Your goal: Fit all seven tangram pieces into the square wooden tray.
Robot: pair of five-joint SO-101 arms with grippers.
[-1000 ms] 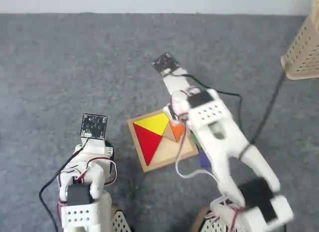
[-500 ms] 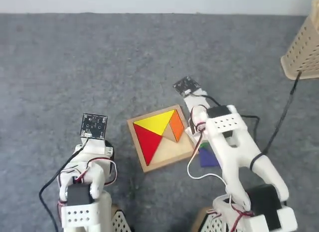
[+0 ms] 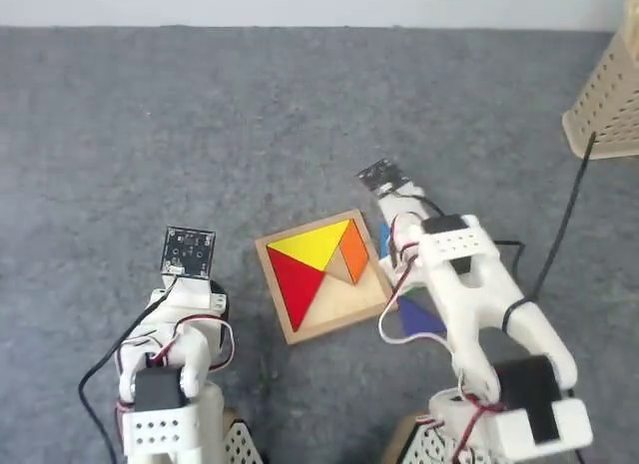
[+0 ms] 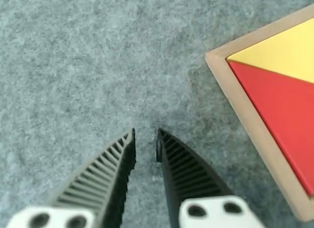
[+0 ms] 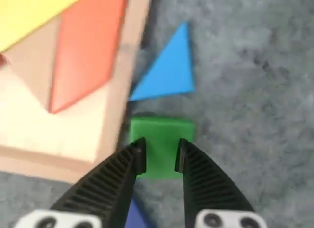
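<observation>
The square wooden tray [image 3: 344, 294] lies on the grey bench [image 3: 150, 115] between the arms. The yellow piece [image 3: 310, 246], red piece [image 3: 295, 279] and orange piece [image 3: 352, 252] are seated in it, while the blue triangle [image 5: 169, 71], green square [image 5: 159, 132] and purple piece [image 3: 429, 322] lie on the bench just beside its rim. The right gripper [image 5: 160, 152] hovers over the green square with jaws slightly parted and grasping nothing; the left gripper [image 4: 144, 139] is over bare bench near a tray corner, jaws nearly together and empty.
</observation>
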